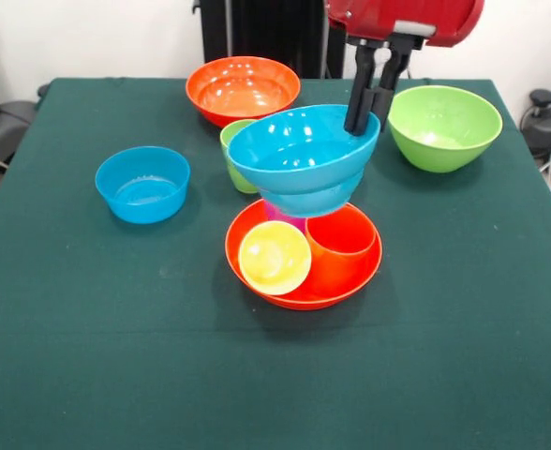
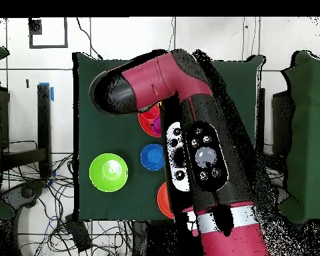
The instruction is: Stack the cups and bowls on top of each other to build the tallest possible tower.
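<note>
No lettering, label, brand or number can be read anywhere in either view — not on the bowls, the cups, the green table cloth (image 1: 88,356) or the red arm (image 2: 189,87). The round buttons on the arm's black panel (image 2: 204,157) show no legible markings.

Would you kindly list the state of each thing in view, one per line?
gripper: shut on the rim of the raised bowl.
light blue bowl in the gripper: upright, tilted, held above the near orange bowl.
near orange bowl: upright, holding cups.
yellow cup: in that bowl, tipped toward the camera.
orange cup: upright in it.
green cup: upright, mostly hidden.
other light blue bowl: upright, empty.
lime green bowl: upright, empty.
far orange bowl: upright, empty.
</note>
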Motion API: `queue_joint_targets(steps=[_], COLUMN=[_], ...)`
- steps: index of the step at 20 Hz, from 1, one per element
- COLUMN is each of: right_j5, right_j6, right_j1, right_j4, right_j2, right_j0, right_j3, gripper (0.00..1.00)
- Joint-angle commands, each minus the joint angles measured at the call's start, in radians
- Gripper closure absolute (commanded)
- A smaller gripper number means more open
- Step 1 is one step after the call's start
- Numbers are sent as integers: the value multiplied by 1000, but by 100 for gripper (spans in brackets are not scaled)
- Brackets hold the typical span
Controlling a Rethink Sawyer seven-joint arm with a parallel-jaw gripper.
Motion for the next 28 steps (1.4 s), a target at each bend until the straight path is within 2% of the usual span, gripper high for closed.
queue_joint_targets(steps=[1, 3, 10, 13, 17, 28], right_j5=[115, 147, 122, 147, 129, 157], right_j6=[-201, -202, -194, -197, -199, -193], right_j1=[48, 53, 59, 70, 81, 81], right_j4=[-71, -76, -148, -158, -169, -175], right_j2=[-15, -22, -42, -48, -47, -63], right_j0=[21, 28, 48, 52, 50, 57], right_j3=[-16, -29, -67, -86, -100, -99], gripper=[100, 100, 100, 100, 100, 100])
